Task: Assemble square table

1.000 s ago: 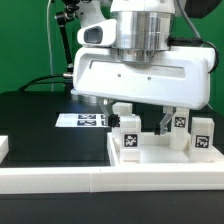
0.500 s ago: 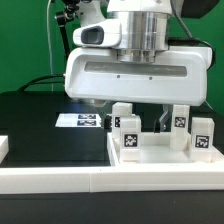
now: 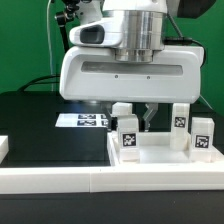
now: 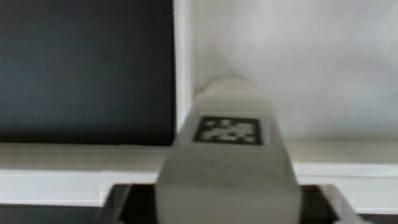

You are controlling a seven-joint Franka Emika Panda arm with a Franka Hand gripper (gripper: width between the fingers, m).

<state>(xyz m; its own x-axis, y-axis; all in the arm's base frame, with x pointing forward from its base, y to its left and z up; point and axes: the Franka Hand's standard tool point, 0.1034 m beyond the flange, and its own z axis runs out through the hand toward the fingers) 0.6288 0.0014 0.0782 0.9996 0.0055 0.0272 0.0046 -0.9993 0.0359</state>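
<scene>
White square table top [image 3: 165, 153] — four tagged legs [image 3: 129, 139] upright on it

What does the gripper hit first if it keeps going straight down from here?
Probably the tagged leg standing right under the gripper; the wrist view shows it centred between the fingers. The tabletop sits below. Depth unclear.

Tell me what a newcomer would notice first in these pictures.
The gripper fills the middle of the exterior view. Below it, white tagged legs stand on the white table top, while the marker board lies on the black table toward the exterior view's left.
</scene>
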